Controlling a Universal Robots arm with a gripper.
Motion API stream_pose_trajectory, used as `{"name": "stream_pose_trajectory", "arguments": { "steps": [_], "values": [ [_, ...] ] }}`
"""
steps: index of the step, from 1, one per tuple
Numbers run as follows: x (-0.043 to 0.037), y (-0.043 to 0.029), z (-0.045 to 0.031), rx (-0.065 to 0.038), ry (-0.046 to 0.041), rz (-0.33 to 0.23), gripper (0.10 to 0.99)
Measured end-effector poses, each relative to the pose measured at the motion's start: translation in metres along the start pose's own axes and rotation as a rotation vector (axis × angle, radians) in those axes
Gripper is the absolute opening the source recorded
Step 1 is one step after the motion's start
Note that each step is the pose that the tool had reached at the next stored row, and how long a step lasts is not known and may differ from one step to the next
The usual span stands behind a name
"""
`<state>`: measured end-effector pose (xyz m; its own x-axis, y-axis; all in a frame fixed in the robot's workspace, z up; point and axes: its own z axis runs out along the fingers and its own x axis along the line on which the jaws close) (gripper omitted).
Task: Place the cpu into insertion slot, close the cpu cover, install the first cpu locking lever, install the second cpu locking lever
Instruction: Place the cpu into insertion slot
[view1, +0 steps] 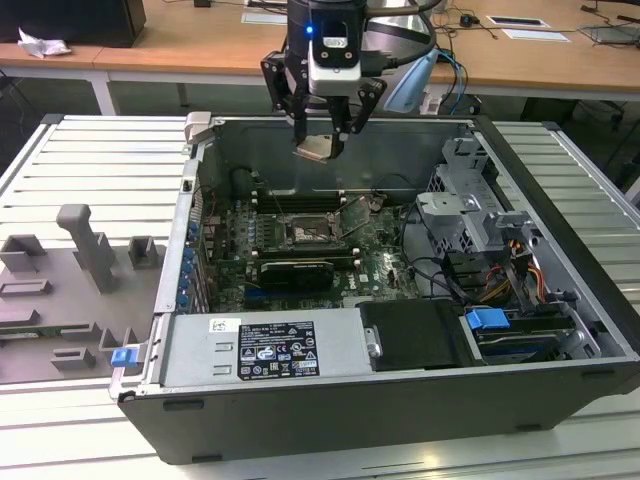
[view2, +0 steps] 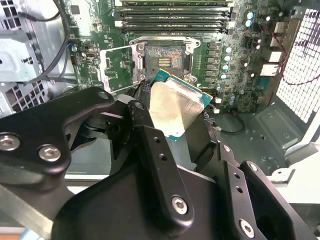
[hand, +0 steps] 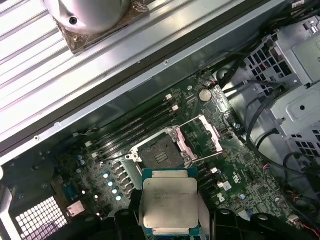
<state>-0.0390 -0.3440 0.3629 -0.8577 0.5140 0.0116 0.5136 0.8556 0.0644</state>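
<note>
In the exterior view the fingers (view1: 298, 118) are closed on the cpu (view1: 318, 149), high over the open computer case (view1: 560, 250). The insertion slot (view1: 305, 232) lies well below them, with the cpu cover (view1: 353, 213) raised beside it. In the second wrist view the chip sits clamped by opposite edges, the bare socket beyond the fingertips. The first wrist view shows the same edge grip. The chip is probably light, thin and stiff, with a delicate underside, so its rim looks like the right hold.
</note>
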Motion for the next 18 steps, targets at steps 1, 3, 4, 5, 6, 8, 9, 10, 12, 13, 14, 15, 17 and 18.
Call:
{"name": "stream_pose_trajectory", "arguments": {
  "steps": [1, 3, 4, 5, 6, 8, 9, 10, 12, 13, 14, 15, 17, 18],
  "values": [
    [0.0001, 0.0000, 0.0001, 0.000, -0.0004, 0.006, 0.525],
    [0.0002, -0.0001, 0.0002, 0.000, -0.0005, 0.007, 0.525],
    [0.0002, -0.0001, 0.0004, 0.000, -0.0005, 0.008, 0.525],
    [0.0002, -0.0001, 0.0006, 0.000, -0.0007, 0.009, 0.525],
    [0.0002, -0.0001, 0.0007, 0.000, -0.0008, 0.011, 0.525],
    [0.0002, -0.0002, 0.0009, 0.000, -0.0013, 0.019, 0.525],
    [0.0002, -0.0002, 0.0010, 0.000, -0.0014, 0.022, 0.525],
    [0.0002, -0.0002, 0.0010, 0.000, -0.0017, 0.025, 0.525],
    [0.0002, -0.0002, 0.0012, 0.000, -0.0025, 0.037, 0.525],
    [0.0002, -0.0002, 0.0012, 0.000, -0.0030, 0.045, 0.525],
    [0.0002, -0.0002, 0.0013, -0.001, -0.0034, 0.053, 0.525],
    [0.0002, -0.0002, 0.0013, -0.001, -0.0037, 0.057, 0.525],
    [0.0002, -0.0002, 0.0014, -0.001, -0.0047, 0.072, 0.525],
    [0.0002, -0.0002, 0.0014, -0.001, -0.0049, 0.076, 0.525]
  ]
}}
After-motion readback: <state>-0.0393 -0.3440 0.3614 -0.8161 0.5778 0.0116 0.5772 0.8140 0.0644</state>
